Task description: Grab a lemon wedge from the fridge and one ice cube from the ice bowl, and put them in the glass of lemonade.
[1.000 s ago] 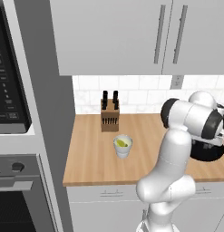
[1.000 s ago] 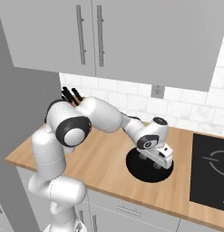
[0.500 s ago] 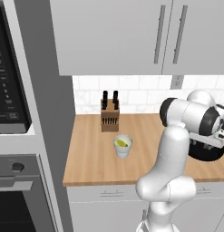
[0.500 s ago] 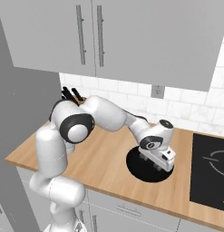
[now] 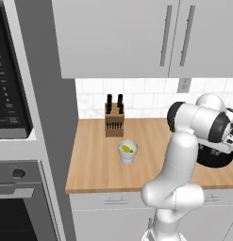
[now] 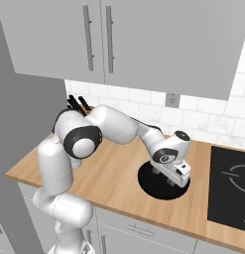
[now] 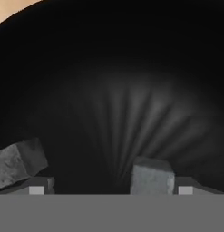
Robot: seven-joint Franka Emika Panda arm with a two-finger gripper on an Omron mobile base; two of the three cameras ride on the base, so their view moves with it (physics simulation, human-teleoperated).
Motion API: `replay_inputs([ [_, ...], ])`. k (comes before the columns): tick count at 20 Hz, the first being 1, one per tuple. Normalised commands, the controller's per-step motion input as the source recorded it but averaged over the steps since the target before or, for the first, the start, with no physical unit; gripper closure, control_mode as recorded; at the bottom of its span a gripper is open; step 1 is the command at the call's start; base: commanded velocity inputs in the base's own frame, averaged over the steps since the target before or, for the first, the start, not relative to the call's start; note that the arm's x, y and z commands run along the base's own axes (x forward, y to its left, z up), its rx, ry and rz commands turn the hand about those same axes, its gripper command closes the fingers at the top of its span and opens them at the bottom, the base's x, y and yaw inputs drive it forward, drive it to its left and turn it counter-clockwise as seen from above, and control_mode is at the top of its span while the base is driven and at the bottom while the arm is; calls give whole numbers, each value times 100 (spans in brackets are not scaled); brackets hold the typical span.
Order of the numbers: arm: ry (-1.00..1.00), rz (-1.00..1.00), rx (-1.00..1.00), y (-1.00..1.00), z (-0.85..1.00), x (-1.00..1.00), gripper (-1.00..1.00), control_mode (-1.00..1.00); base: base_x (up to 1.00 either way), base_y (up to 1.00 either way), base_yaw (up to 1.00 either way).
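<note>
My gripper [image 6: 174,177] reaches down into the black ice bowl [image 6: 153,187], its jaws wide open. In the hand view the bowl's dark inside [image 7: 118,90] is close. One grey ice cube [image 7: 152,177] lies between my fingertips [image 7: 185,186], close to the right one. Another ice cube [image 7: 19,162] sits off to the left. The bowl [image 5: 218,161] peeks out behind my arm at the counter's right. The glass of lemonade [image 5: 128,152] stands mid-counter, well left of the bowl, with a yellow-green bit that looks like the lemon wedge [image 5: 128,148] in it. The fridge is out of view.
A wooden knife block [image 5: 114,121] stands at the back wall behind the glass. A black cooktop [image 6: 232,188] lies right of the bowl. An oven and microwave column [image 5: 14,141] bounds the counter on the left. White upper cabinets [image 6: 119,39] hang overhead.
The hand has shifted slightly to the right and lower into the bowl. The jaws stay open. The glass and the knife block have not moved.
</note>
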Motion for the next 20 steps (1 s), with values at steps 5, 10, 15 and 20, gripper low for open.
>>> replay_inputs([
  [5,-15,5,0,21,3,-43,-100,-100,0,0,0],
  [10,-16,7,-3,18,12,-30,-100,-100,0,0,0],
  [15,-3,0,-13,0,14,27,-100,-100,0,0,0],
  [20,1,-1,-8,-2,17,22,-100,-100,0,0,0],
])
